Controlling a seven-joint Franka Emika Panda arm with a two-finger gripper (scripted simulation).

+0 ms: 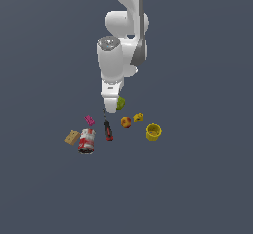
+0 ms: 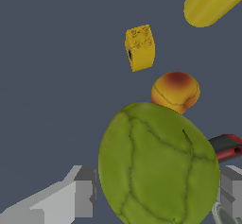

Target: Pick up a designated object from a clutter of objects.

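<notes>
One green pear-like object [image 2: 158, 164] sits between the gripper [image 2: 153, 194] fingers [image 2: 82, 197].

Nearest the wrist camera, the fingers flank the lumpy fruit on both sides, spread about its width; whether they actually press on it I cannot tell. It looks rigid, light and smooth-skinned, so likely slippery: gripping across its widest middle seems safest. Beyond it lie the red-yellow fruit [image 2: 176, 90], the screwdriver [image 2: 227, 146], the yellow block [image 2: 140, 47] and, farthest, the yellow cup [image 2: 208, 1]. The red-white can [image 1: 87, 141] has markings too small to read.
</notes>
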